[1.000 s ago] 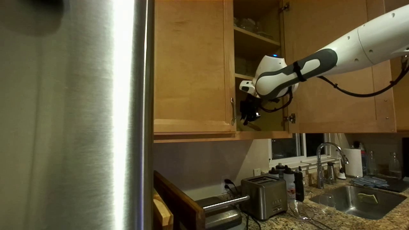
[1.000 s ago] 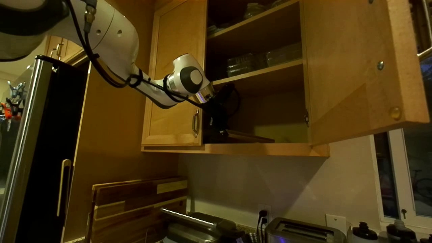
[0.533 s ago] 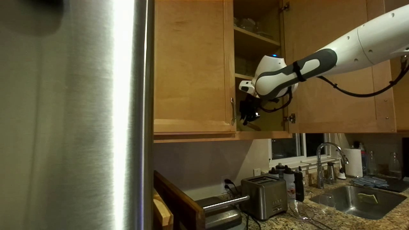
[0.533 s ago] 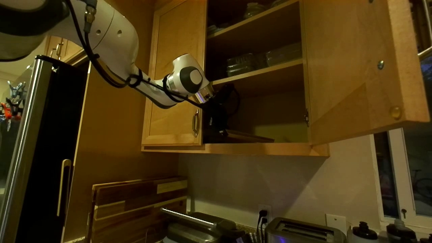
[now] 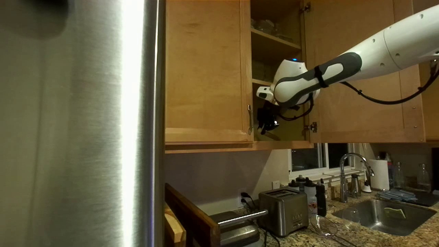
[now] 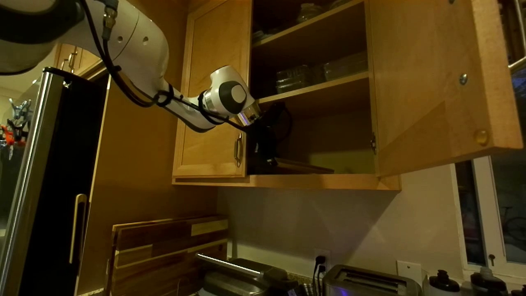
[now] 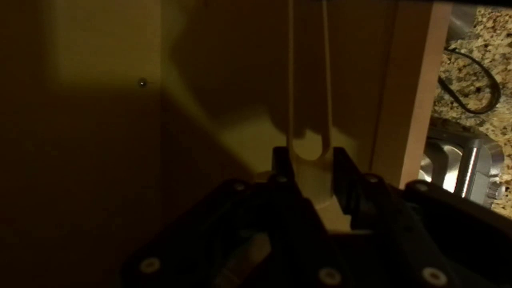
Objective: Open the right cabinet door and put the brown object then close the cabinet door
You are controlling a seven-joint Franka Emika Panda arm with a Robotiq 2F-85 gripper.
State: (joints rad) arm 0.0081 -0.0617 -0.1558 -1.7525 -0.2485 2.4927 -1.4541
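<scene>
The gripper [image 7: 312, 170] is sitting inside the cabinet [image 6: 312, 182], down in the lowest compartment, just beside the free edge of the left door [image 6: 207, 150], and its fingers [image 7: 283, 160] are clamping the brown object [image 7: 314, 182]! They're pressing its rounded end from both sides, while two thin prongs are running out ahead, roughly along the cabinet's front edge. In an exterior view it's showing as a slim strip, low over the compartment's floor and pointing toward the right side; whether it's touching that floor, I can't tell.

Over at the cabinet's right edge, the right door [image 6: 419, 102] is standing wide open on its hinges. The left door is sitting closed, its handle [image 6: 238, 150] showing near the lower right corner. Above the gripper, the shelf [image 6: 316, 90] is carrying containers [image 6: 292, 78], and the arm [image 6: 146, 53] is hanging in front of the cabinet. Below the cabinet's front edge, the toaster [image 5: 283, 212] is standing on the counter [image 5: 360, 236].
</scene>
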